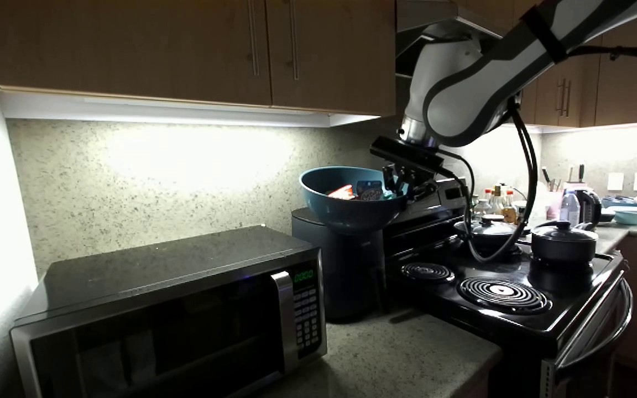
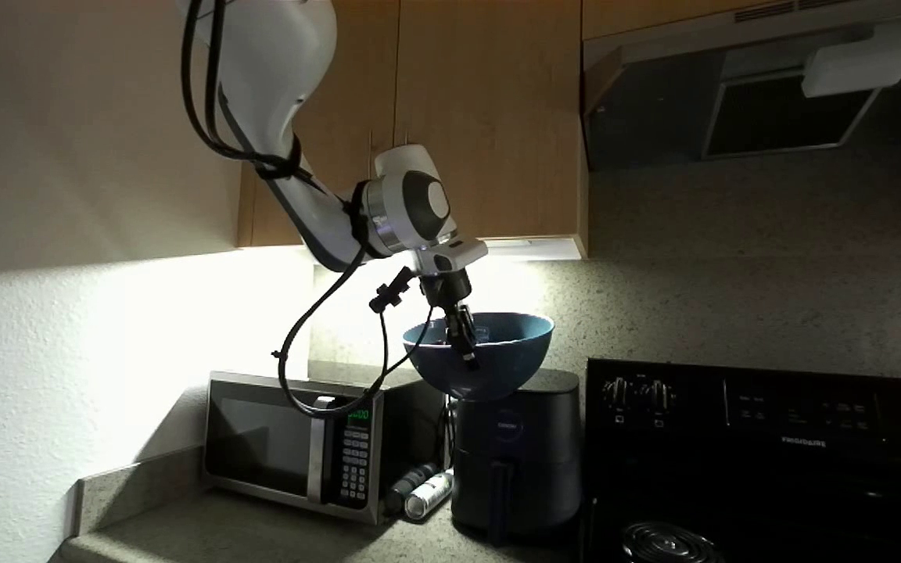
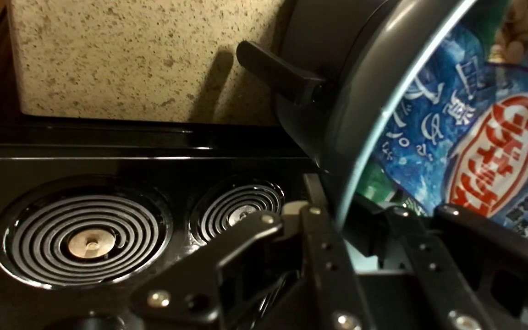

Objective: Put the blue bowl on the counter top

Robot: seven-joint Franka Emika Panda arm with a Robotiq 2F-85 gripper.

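My fingers [image 3: 326, 250] pinch the rim of the bowl [image 1: 346, 213], one inside, one outside, presumably because it's too broad to span, and I can't tell whether it rests on or hangs over the fryer [image 2: 517, 457] by the edge of the table [image 1: 401, 342] nearest the stove [image 1: 573, 293].

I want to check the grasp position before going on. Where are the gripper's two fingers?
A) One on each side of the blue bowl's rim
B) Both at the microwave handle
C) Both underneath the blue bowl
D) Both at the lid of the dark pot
A: in the wrist view, the rim of the blue bowl runs between the two fingers of the gripper.
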